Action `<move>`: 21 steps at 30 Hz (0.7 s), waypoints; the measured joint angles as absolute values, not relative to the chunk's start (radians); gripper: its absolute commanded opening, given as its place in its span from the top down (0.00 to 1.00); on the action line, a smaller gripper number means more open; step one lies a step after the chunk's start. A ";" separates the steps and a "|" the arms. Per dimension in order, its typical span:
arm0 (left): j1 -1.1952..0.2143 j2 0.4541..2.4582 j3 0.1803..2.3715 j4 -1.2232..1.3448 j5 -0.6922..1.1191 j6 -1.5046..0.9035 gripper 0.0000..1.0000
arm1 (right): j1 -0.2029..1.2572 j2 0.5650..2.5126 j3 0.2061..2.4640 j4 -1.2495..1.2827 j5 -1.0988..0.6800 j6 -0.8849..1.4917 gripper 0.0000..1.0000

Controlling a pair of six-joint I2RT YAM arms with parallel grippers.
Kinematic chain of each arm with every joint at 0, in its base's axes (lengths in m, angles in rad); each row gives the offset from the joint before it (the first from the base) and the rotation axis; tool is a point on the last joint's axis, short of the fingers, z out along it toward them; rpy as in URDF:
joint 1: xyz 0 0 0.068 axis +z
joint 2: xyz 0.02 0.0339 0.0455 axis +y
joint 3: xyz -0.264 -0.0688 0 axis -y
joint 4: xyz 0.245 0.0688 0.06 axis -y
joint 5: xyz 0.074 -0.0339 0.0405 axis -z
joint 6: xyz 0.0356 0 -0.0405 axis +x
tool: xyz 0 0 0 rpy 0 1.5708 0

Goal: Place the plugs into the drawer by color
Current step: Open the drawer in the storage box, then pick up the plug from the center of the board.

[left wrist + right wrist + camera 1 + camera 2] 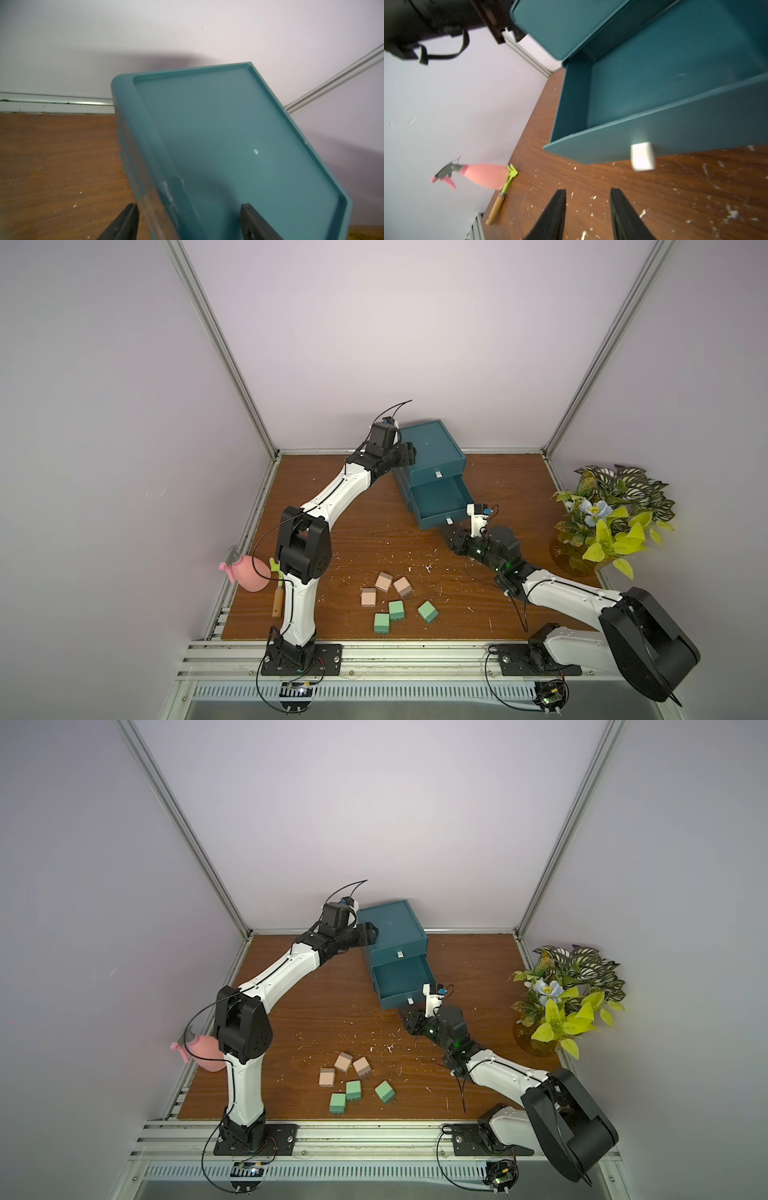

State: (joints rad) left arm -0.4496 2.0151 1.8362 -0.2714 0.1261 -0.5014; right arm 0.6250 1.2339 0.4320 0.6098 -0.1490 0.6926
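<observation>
Mint-green plugs (396,610) lie nearest, by the table's (332,531) 6 o'clock edge, with the peach plugs (383,582) just behind. The rightmost mint one's prongs point to 5 o'clock. Bare wood separates them from the teal cabinet (432,448) at 12 o'clock. Its open drawer (440,499) runs out toward 5 o'clock, floor bare. Right gripper (588,190), jaws parted and holding nothing, hovers near the white pull tab (642,155). Left gripper (189,205), jaws parted, straddles the cabinet's top rim.
</observation>
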 measured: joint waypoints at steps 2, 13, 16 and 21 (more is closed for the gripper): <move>-0.450 1.968 1.780 -0.276 0.122 -0.500 0.27 | 0.698 1.224 0.461 0.548 -0.106 0.651 0.58; -0.451 1.787 1.561 -0.272 0.082 -0.477 0.25 | 1.000 1.429 0.699 0.289 0.031 0.379 0.52; -0.451 1.782 1.544 -0.283 0.073 -0.470 0.25 | 1.040 1.511 0.785 0.203 0.048 0.339 0.48; -0.450 1.779 1.530 -0.293 0.063 -0.460 0.24 | 1.065 1.599 0.896 0.031 0.063 0.345 0.40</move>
State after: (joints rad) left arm -0.4500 1.7790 1.5303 -0.2932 0.0628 -0.4599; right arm 1.0645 1.5986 0.8963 0.0307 0.0628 0.3447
